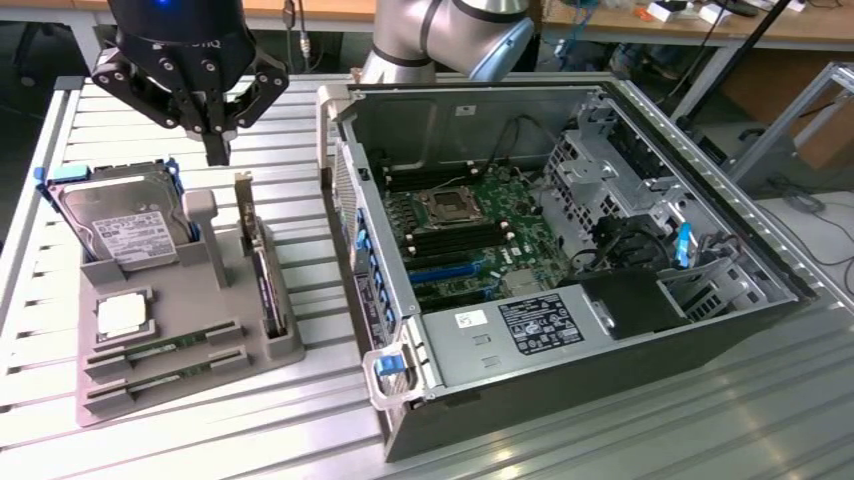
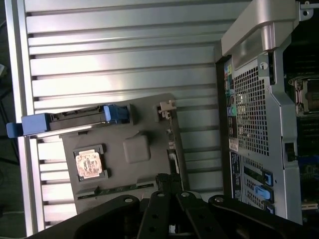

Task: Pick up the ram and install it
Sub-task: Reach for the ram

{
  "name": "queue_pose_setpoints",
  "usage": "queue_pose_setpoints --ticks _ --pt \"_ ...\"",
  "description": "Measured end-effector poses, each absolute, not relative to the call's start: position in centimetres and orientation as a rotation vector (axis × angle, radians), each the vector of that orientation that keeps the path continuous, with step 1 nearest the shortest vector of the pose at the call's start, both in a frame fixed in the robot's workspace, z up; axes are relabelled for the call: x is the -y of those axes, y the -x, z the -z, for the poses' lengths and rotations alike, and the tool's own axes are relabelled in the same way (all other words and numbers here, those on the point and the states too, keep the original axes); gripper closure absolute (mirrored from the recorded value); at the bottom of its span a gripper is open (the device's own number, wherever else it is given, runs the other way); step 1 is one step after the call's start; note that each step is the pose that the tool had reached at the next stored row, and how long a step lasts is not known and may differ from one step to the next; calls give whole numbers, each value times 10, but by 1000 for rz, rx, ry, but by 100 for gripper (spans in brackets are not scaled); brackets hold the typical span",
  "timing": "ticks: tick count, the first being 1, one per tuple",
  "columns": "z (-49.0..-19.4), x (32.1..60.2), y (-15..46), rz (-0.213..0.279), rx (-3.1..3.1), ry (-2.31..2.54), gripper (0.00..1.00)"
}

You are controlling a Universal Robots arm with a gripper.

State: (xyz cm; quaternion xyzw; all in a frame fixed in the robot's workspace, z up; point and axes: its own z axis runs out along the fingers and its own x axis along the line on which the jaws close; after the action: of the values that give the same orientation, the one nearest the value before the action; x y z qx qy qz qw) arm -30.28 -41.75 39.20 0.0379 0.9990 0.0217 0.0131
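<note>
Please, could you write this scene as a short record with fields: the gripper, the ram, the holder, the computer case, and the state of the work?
gripper: shut, nothing seen in it, above the far end of the holder
ram: lying in a slot of the holder, untouched
holder: grey, also carries a hard drive, a processor chip and an upright expansion card
computer case: open, on the exterior view's right, motherboard exposed
work: ram not yet picked up

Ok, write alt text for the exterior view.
A black robot end effector, shut and empty, hangs above a grey parts tray holding a silver hard drive, a dark expansion card and thin green RAM sticks. To the exterior view's right stands an open dark computer case.
</note>
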Motion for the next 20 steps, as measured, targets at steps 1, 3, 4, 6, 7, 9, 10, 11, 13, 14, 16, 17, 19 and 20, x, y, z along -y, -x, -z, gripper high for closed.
queue_pose_setpoints --ticks 1,3,4,6,7,9,10,11,13,14,16,17,19,20 --pt "-392 418 303 -68 -3112 -118 90" --pt "-392 419 303 -68 -3112 -118 90" --pt "-392 419 303 -67 -3112 -118 90" --pt "-392 419 303 -67 -3112 -118 90" --pt "-392 420 303 -67 -3113 -118 90" --pt "-392 420 303 -67 -3112 -118 90" --pt "-392 420 303 -67 -3113 -118 90" --pt "-392 421 303 -67 -3113 -118 90" --pt "-392 421 303 -67 -3112 -118 90" --pt "-392 422 303 -67 -3112 -118 90" --pt "-392 423 303 -67 -3112 -118 90" --pt "-392 423 303 -67 -3112 -118 90" --pt "-392 425 303 -67 -3112 -118 90" --pt "-392 425 303 -67 -3112 -118 90"
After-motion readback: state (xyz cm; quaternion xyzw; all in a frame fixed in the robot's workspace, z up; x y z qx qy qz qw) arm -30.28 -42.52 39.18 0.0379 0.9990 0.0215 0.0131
